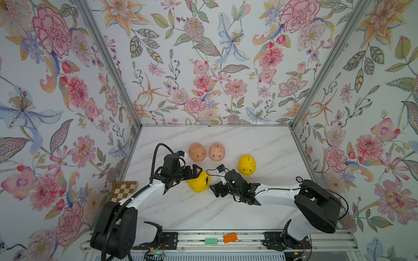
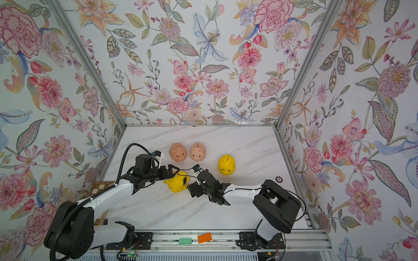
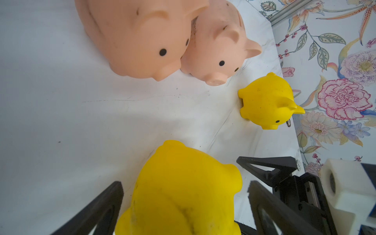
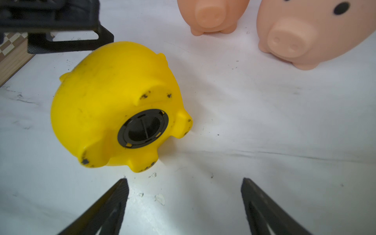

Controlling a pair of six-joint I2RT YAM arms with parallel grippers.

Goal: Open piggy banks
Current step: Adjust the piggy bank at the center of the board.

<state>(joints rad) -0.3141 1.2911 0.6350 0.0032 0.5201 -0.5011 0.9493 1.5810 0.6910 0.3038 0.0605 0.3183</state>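
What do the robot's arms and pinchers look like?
The left arm and right arm are white with chunky black joints. A ribbed black hose loops off the left. The left gripper and right gripper have thin black triangle-frame fingers.

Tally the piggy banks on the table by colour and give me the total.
Yellow piggy banks: 2, one on its side, one upright.
Peach-pink piggy banks: 2, upright, side by side.
Total: 4.
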